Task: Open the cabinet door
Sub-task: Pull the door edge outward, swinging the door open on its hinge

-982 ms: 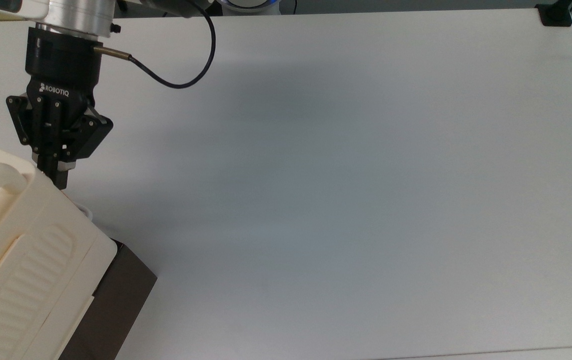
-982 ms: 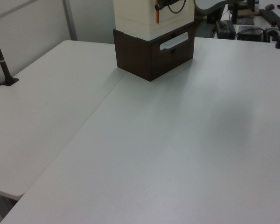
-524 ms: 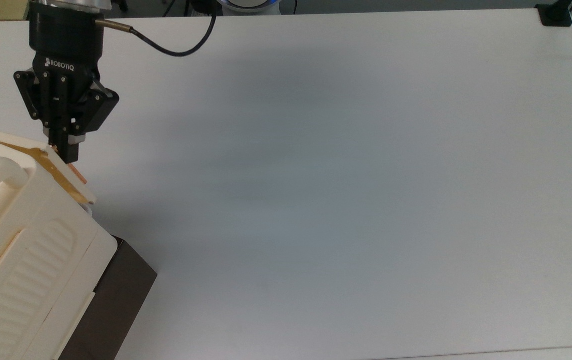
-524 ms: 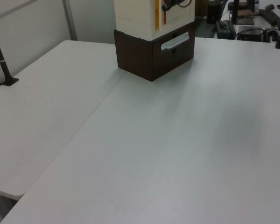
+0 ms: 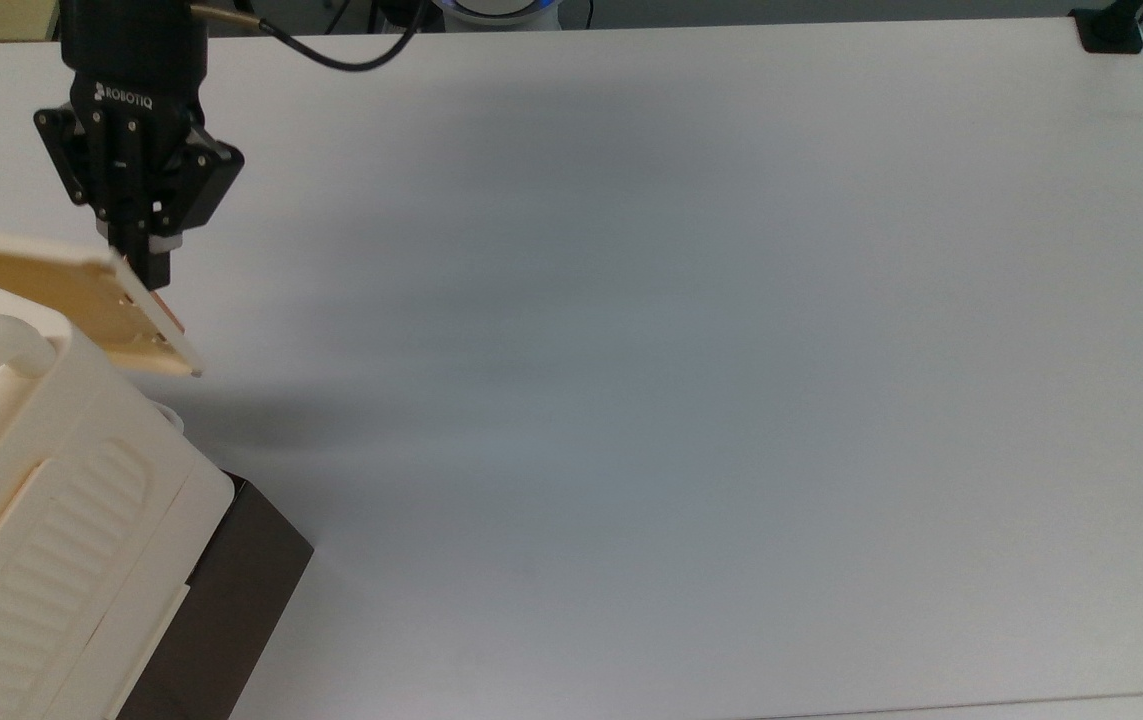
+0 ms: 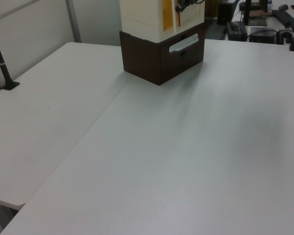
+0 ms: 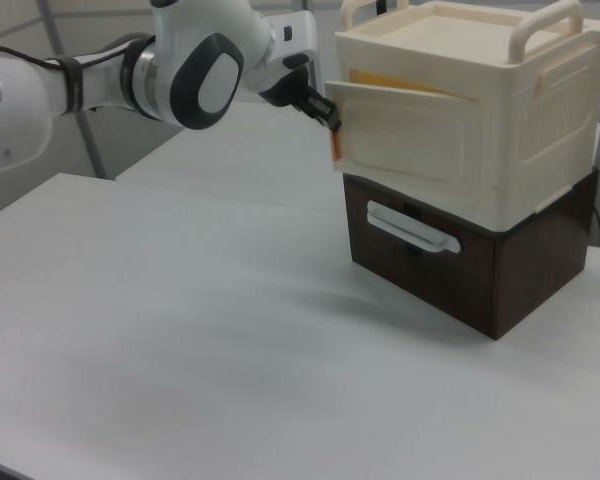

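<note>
The white desk [image 5: 691,350] takes up most of the top view, with a second desk surface butted against it along a seam in the left view. The robot arm [image 7: 100,75], white with dark joint caps, reaches in from the right view's left toward the cabinet. The cabinet [image 7: 500,130] is a large cream box with thick rounded handle bars at its top and a ribbed raised panel on one side; it sits on a dark brown section [image 7: 480,270] that carries a pale handle on its front. In the top view the cabinet [image 5: 41,520] lies at the lower left corner of the desk. The cabinet door [image 7: 405,140] is swung partway out from the cream box, hinged on the right view's right, with a gap showing tan behind its upper edge. In the top view its tan inner face [image 5: 61,295] shows, tilted away from the box. The black end effector [image 5: 146,270] has its fingers clenched on the free edge of the cabinet door, near the door's upper corner
</note>
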